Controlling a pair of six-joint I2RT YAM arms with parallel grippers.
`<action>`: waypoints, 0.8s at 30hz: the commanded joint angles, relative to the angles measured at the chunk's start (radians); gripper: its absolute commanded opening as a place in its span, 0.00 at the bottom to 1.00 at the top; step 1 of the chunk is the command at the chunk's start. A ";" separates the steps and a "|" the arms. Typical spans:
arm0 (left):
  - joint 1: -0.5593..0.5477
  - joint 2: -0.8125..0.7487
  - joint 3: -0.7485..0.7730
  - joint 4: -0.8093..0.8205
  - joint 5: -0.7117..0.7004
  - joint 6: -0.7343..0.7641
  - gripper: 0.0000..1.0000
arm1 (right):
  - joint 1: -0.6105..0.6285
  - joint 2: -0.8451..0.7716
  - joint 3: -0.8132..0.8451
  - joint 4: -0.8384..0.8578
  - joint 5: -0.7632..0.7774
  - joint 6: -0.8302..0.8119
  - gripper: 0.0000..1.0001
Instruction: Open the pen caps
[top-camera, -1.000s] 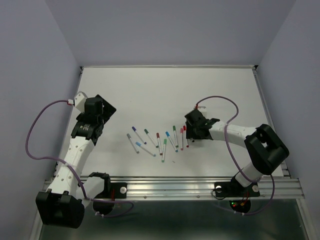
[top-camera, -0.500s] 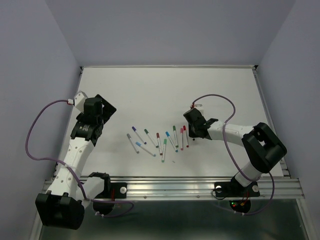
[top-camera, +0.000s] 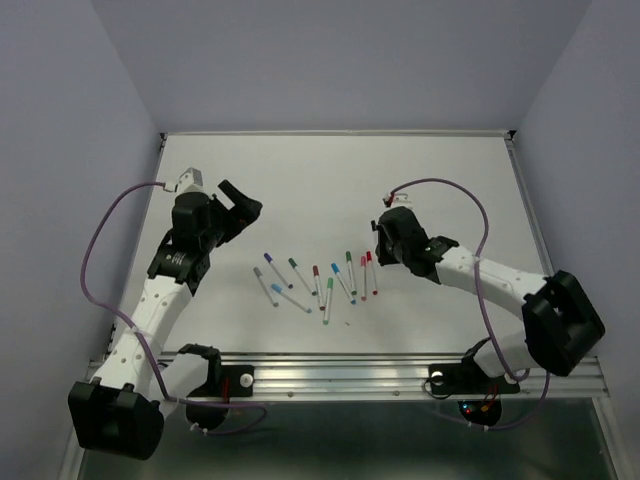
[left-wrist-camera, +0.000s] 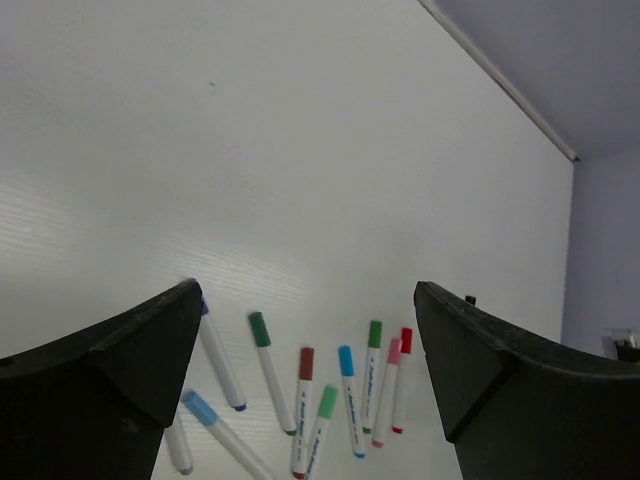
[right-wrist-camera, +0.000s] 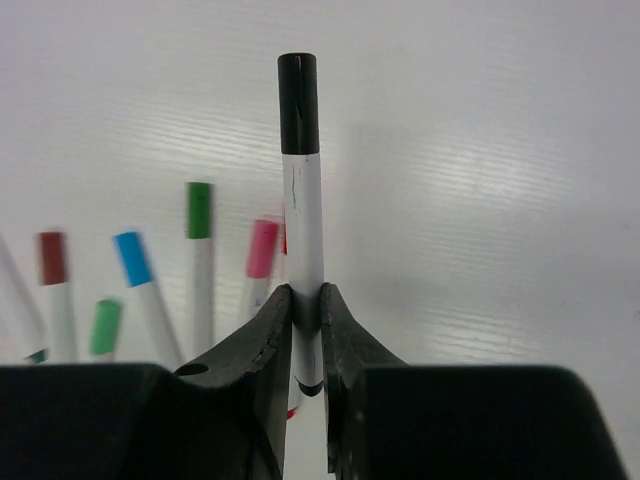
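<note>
My right gripper (right-wrist-camera: 305, 300) is shut on the white barrel of a pen (right-wrist-camera: 303, 220). That pen sticks out in front of the jaws with its black cap (right-wrist-camera: 297, 103) still on the far end. In the top view the right gripper (top-camera: 386, 244) hangs just right of the row of capped pens (top-camera: 315, 281). In the right wrist view, green (right-wrist-camera: 199, 210), pink (right-wrist-camera: 262, 248) and blue (right-wrist-camera: 130, 258) caps lie below it. My left gripper (left-wrist-camera: 305, 295) is open and empty, raised left of the row (top-camera: 240, 206), looking down on the pens (left-wrist-camera: 345, 395).
The pens lie fanned out near the middle of the white table (top-camera: 340, 180). A metal rail (top-camera: 400, 372) runs along the near edge with both arm bases. Purple cables (top-camera: 95, 270) loop beside each arm.
The right gripper has shut on the black-capped pen and lifted it off the table. The left arm has swung up and toward the middle, its gripper still open.
</note>
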 joint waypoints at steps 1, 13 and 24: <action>-0.080 -0.006 -0.019 0.217 0.239 0.008 0.99 | 0.006 -0.197 -0.018 0.142 -0.209 -0.086 0.01; -0.342 0.122 0.009 0.491 0.302 -0.087 0.98 | 0.006 -0.278 0.008 0.325 -0.642 -0.080 0.01; -0.439 0.239 0.072 0.528 0.220 -0.111 0.79 | 0.006 -0.226 0.049 0.354 -0.724 -0.055 0.01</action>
